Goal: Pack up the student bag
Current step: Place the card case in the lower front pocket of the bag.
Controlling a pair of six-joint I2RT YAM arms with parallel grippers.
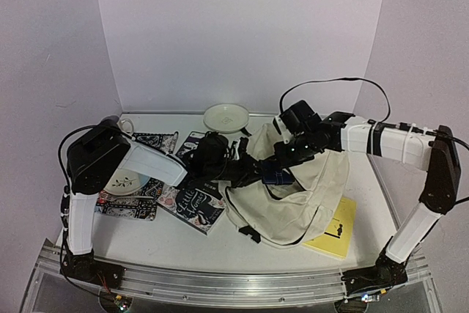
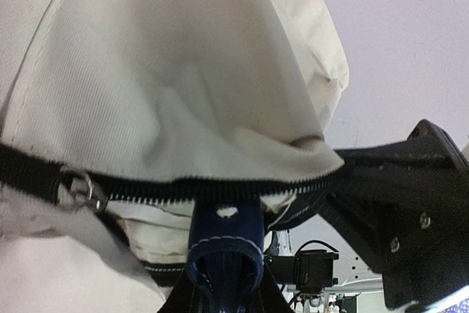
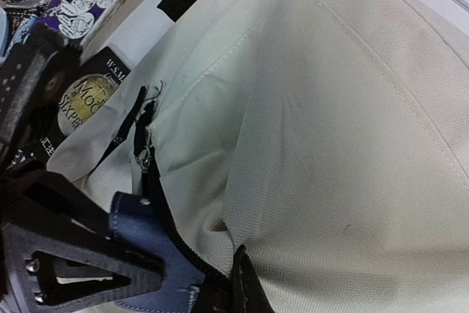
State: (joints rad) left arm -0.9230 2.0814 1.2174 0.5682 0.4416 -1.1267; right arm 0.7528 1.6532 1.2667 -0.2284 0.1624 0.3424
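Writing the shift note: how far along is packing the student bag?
Done: nothing visibly packed yet. In hand: the right gripper holds the student bag mouth up, and the left gripper holds a navy pouch at its zipper. Left: the dark book and the yellow book lie outside.

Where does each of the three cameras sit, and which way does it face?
Top external: above and behind the left arm and right arm, facing down at the table; both show.
Left wrist: on its arm, facing the bag and zipper; left end effector holds a blue item.
Right wrist: on its arm, facing the bag's side; right end effector grips its edge.
Shared: both wrist views show zipper and blue item.
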